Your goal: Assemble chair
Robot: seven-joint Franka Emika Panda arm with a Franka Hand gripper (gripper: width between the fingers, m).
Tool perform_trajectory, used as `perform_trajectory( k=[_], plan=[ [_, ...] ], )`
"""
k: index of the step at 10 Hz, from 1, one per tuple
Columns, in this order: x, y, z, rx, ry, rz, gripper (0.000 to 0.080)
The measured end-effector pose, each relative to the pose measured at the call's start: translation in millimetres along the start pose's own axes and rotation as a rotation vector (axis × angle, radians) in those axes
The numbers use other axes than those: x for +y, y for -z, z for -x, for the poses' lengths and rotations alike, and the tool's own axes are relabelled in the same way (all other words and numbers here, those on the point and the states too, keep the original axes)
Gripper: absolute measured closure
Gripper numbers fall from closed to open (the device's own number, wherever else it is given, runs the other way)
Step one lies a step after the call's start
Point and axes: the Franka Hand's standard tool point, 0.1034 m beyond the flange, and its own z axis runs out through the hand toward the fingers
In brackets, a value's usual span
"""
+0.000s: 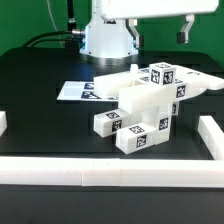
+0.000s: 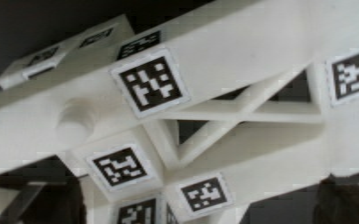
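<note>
The chair (image 1: 148,105) is a cluster of white blocky pieces with black-and-white tags in the middle of the black table. A flat slab (image 1: 198,85) reaches toward the exterior view's right, and square posts (image 1: 112,122) stick out low at the front. My gripper (image 1: 186,32) hangs high above the chair's middle, well clear of it, and holds nothing. In the wrist view the chair (image 2: 194,120) fills the picture, showing a frame with diagonal braces and several tags. My gripper (image 2: 179,208) has its dark fingers (image 2: 345,195) spread at the picture's edges.
The marker board (image 1: 82,91) lies flat behind the chair on the exterior view's left. White border rails run along the front (image 1: 110,172), the right (image 1: 212,135) and the left (image 1: 3,122). The robot's white base (image 1: 108,38) stands at the back.
</note>
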Motion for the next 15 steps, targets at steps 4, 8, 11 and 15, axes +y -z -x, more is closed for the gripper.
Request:
perform_trajectory(
  k=[4,8,11,15],
  plan=[
    [10.8,-0.6,17.5,0.015,0.265,0.02,0.015],
    [14.4,19.3,50.3,0.028,0.334,0.0,0.015],
    [15.1,20.3,63.4,0.025,0.352,-0.011,0.015],
    [21.1,-4.2,67.7,-0.056,0.362,-0.001,0.015]
  ],
)
